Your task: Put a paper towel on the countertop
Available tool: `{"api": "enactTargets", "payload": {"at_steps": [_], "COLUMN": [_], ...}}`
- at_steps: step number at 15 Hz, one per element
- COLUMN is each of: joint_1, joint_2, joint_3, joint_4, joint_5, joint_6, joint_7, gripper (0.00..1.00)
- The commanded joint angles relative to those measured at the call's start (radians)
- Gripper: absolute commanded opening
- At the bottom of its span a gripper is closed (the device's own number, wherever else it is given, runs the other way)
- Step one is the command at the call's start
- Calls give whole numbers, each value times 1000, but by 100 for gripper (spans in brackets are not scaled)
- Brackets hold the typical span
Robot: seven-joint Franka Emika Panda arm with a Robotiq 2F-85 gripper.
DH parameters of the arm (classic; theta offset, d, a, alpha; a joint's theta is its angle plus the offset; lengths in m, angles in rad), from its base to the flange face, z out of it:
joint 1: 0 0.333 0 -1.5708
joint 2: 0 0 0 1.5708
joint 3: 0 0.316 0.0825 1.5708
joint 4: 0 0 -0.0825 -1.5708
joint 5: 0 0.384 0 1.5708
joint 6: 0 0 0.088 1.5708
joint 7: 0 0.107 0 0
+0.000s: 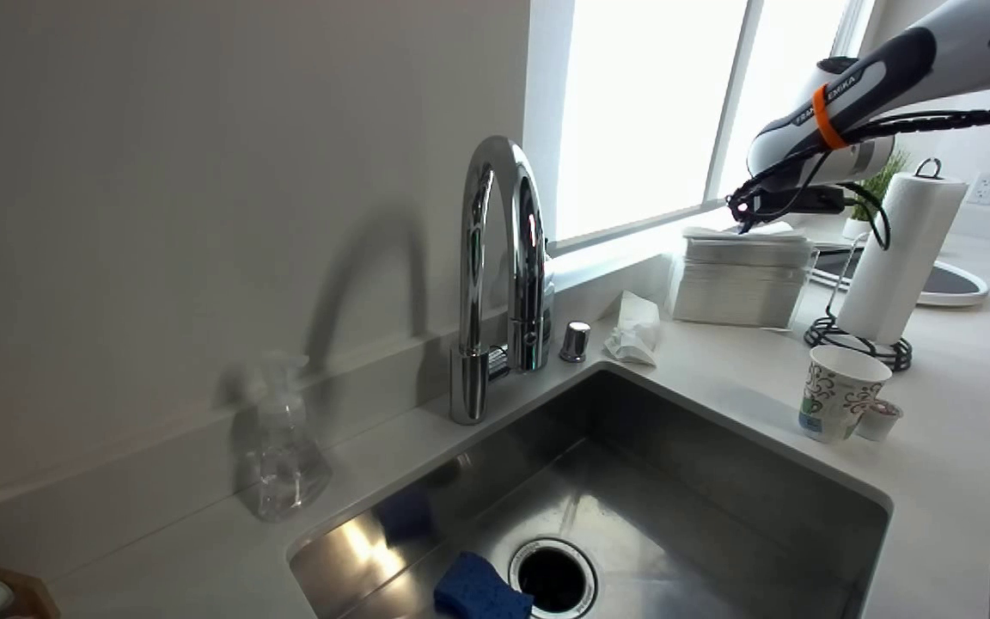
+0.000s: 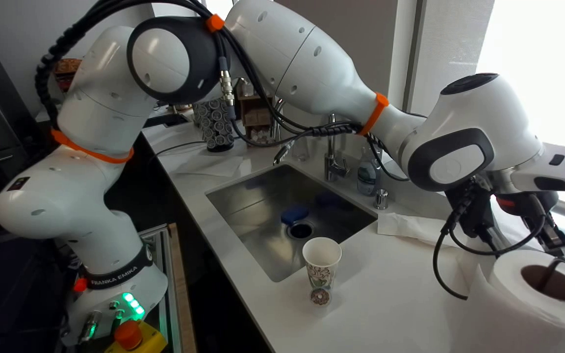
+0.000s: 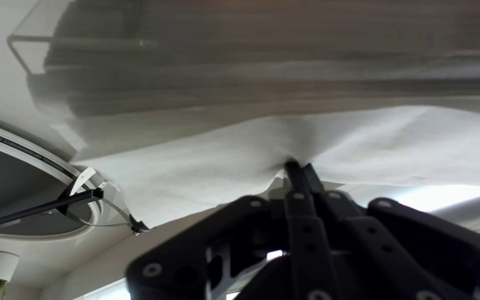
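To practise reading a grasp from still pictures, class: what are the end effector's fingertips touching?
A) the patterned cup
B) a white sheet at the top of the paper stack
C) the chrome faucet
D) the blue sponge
B: the wrist view shows the end effector closed at the puckered edge of a white sheet, above the paper stack seen in an exterior view.

From here, the window [image 1: 641, 112] past the tap [image 1: 529, 284] is pouring in light and burning out to blank white; on the tap's other side, the wall [image 1: 186, 172] is lying dim, catching the tap's soft shadow. Below the tap, warm glare is streaking the sink [image 1: 718, 499]. In the wrist view, the gripper [image 3: 302, 166] is looking slightly blurred.
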State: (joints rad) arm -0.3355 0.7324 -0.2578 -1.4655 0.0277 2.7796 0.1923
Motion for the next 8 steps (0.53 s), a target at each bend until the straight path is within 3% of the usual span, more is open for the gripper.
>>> {"api": "enactTargets", "payload": {"at_steps": [1,8], "joint_1": [1,34], "joint_2": [9,-56], "joint_3": [1,-36], "joint_4": [20,-11], "joint_5": [17,-1], "joint_6": [-35,-16], "joint_7": [-7,16], "gripper": [0,0]}}
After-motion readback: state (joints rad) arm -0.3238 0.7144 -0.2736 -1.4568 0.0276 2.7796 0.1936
